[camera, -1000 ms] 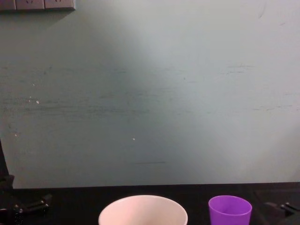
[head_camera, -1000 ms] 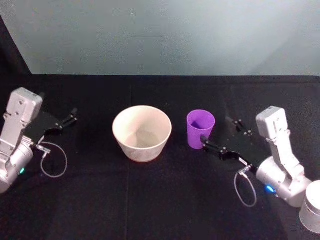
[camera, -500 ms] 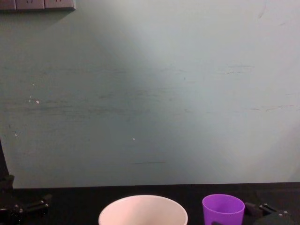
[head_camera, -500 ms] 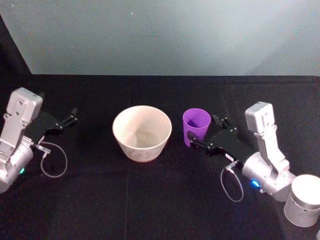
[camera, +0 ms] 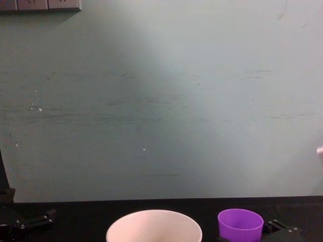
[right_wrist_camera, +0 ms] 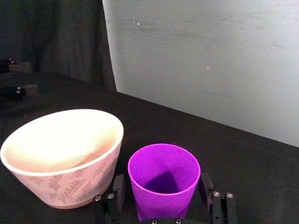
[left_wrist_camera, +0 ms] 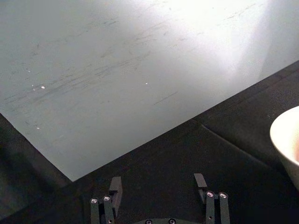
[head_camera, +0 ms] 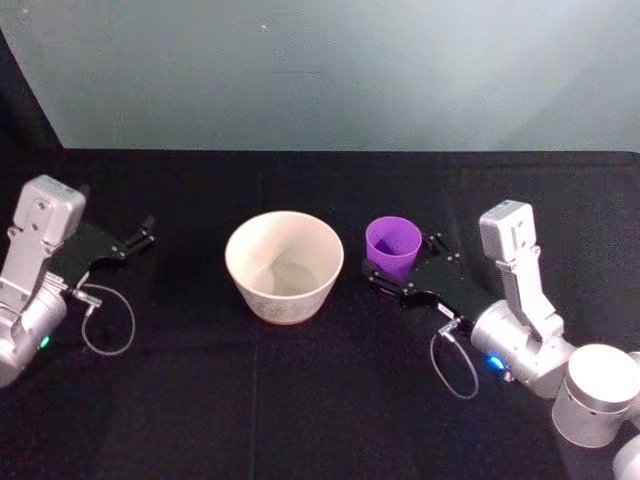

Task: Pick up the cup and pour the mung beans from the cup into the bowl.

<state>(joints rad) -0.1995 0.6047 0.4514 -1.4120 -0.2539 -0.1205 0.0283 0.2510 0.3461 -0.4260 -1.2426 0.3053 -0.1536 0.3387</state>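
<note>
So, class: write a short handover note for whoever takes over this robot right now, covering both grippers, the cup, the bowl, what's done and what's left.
Right gripper: open, one finger on each side of the cup, not closed on it.
Left gripper: open, parked at the left of the table, apart from the bowl.
Cup: upright on the table, just right of the bowl; its contents cannot be made out.
Done: right gripper placed around the cup.
Left: grip, lift, pour into the bowl.

Right tool (head_camera: 405, 262) now farther in around the cup (head_camera: 392, 247) (fingers (right_wrist_camera: 117, 187) either side), cup nearer the bowl (head_camera: 285, 305)
</note>
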